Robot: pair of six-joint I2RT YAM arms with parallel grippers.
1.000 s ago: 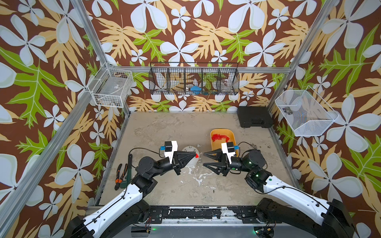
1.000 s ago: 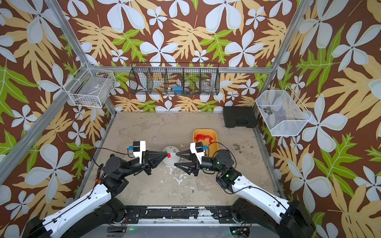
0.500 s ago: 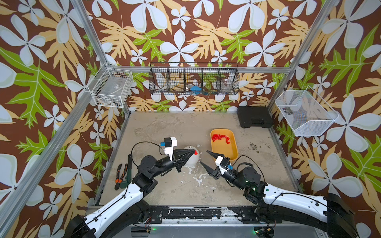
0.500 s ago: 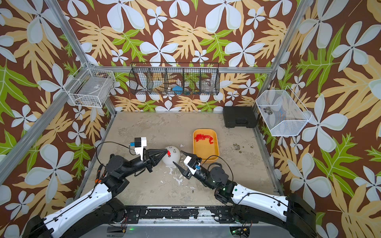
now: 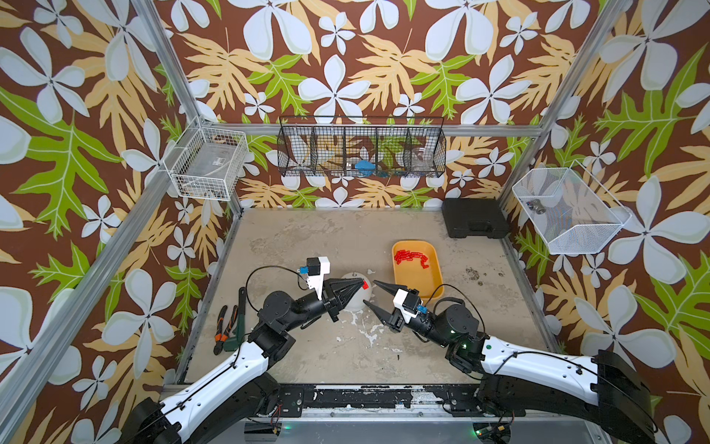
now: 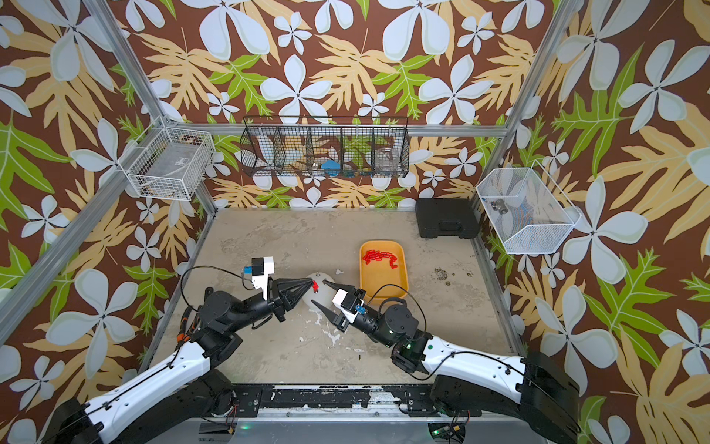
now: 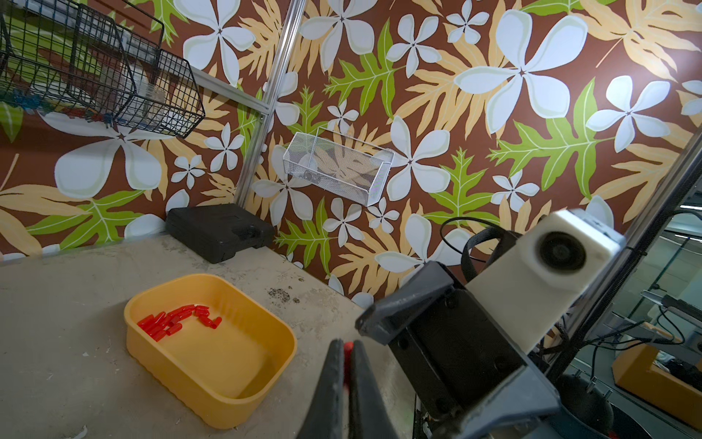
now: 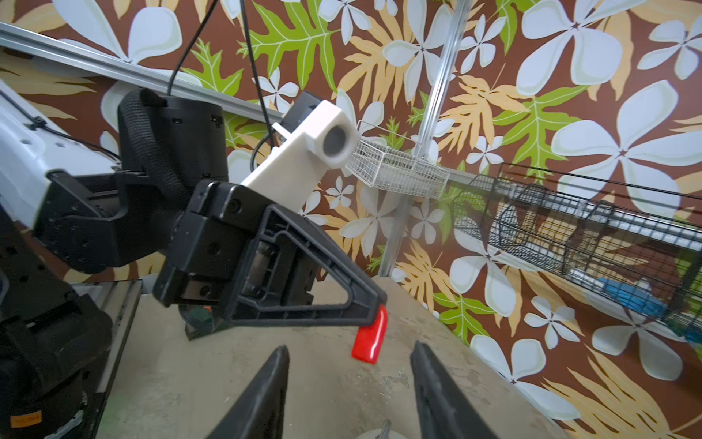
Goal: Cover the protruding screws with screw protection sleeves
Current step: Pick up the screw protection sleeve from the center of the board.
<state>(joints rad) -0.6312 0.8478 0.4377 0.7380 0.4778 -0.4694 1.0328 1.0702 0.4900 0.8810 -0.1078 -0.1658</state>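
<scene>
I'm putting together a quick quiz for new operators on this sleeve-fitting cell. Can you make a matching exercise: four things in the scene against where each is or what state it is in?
Things:
1. left gripper
2. right gripper
3. yellow tray
4. black case

Places or states:
A. lies closed in the table's far corner, by the wall
B. open, holding nothing, beside the white dome
C. holds a pile of red sleeves
D. shut on one red sleeve above the dome

Pairs: 1-D, 2-B, 3-C, 4-A
</scene>
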